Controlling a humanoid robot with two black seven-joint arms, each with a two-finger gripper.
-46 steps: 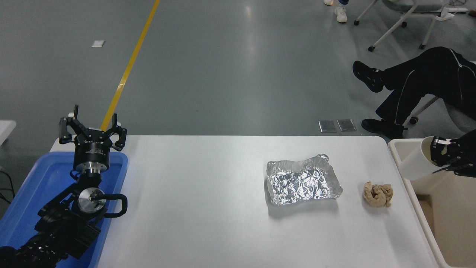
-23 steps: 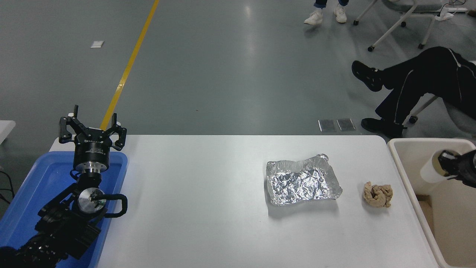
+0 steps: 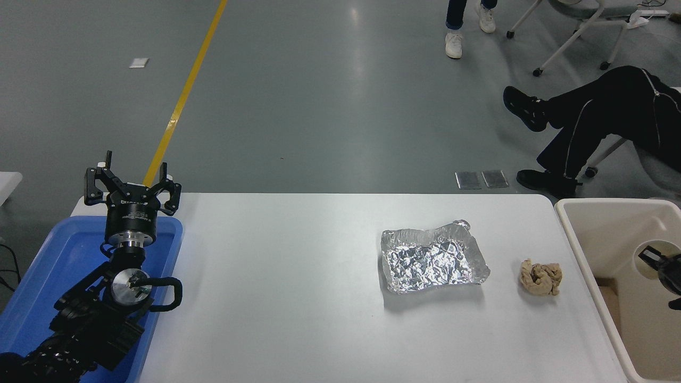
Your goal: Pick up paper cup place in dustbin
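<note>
Though right tool [image 3: 659,263] half cut off, has released paper cup [image 3: 645,260] inside dustbin [image 3: 577,234]; left tool [image 3: 130,183] spread.

White table [image 3: 298,298] w/ rounded far corners. On it: crumpled foil sheet [image 3: 433,263], right of centre, and tan paper wad [image 3: 541,276] just right of foil, not touching. Both well right of left gripper [image 3: 131,187], whose jaws are spread above the table's far-left corner; blue tray [image 3: 64,255] at left edge.

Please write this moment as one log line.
stage: place | right gripper: has released paper cup inside dustbin | left gripper: parked, open, over blue tray
</note>
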